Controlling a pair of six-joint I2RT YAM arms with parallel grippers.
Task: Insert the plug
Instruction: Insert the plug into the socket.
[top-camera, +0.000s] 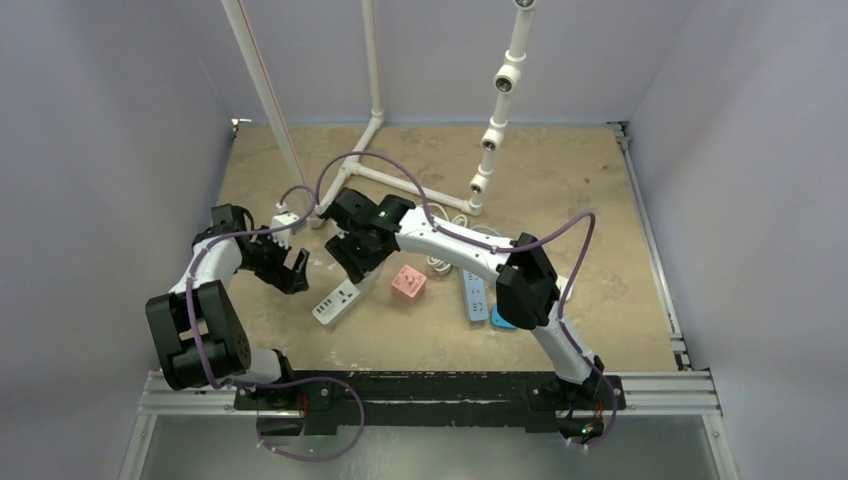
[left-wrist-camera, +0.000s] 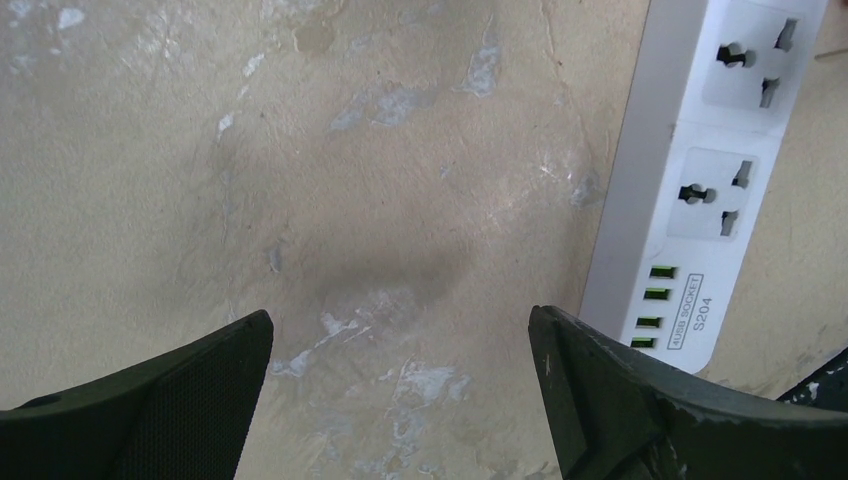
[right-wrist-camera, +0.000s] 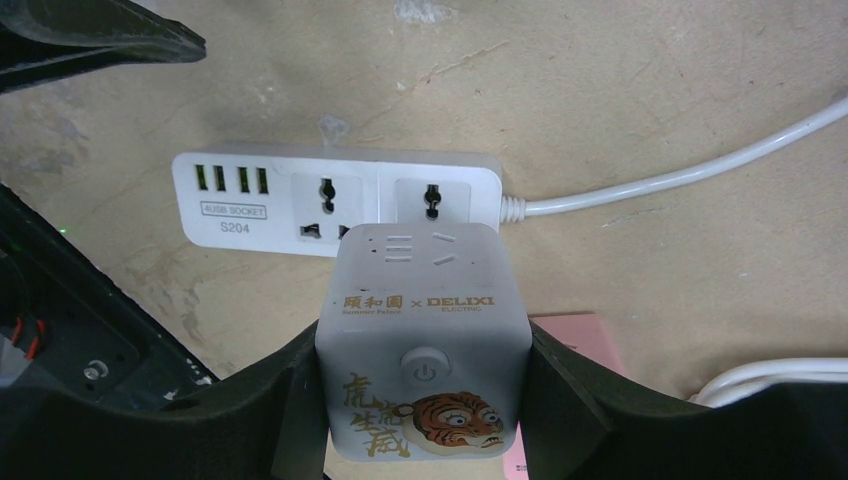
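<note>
Two robot arms reach out from the near edge of a sandy brown table (top-camera: 560, 180). The left gripper (left-wrist-camera: 400, 320) hangs with its two fingers spread wide, grasping nothing, over bare tabletop just beside one white power strip (right-wrist-camera: 235, 195). The right gripper (right-wrist-camera: 425, 340) is clamped on one pale cube adapter (right-wrist-camera: 420, 270) printed with a tiger and a round button. The adapter sits directly over the strip and hides part of both sockets (right-wrist-camera: 325, 190); I cannot tell whether it touches the strip. The strip shows four green USB ports (right-wrist-camera: 232, 180) and two sockets, and one white cable (right-wrist-camera: 680, 170) leaves its end. Beyond it lie one pink cube (top-camera: 408, 283) and one blue power strip (top-camera: 474, 297). Farthest back stands a white pipe frame (top-camera: 375, 120).
</note>
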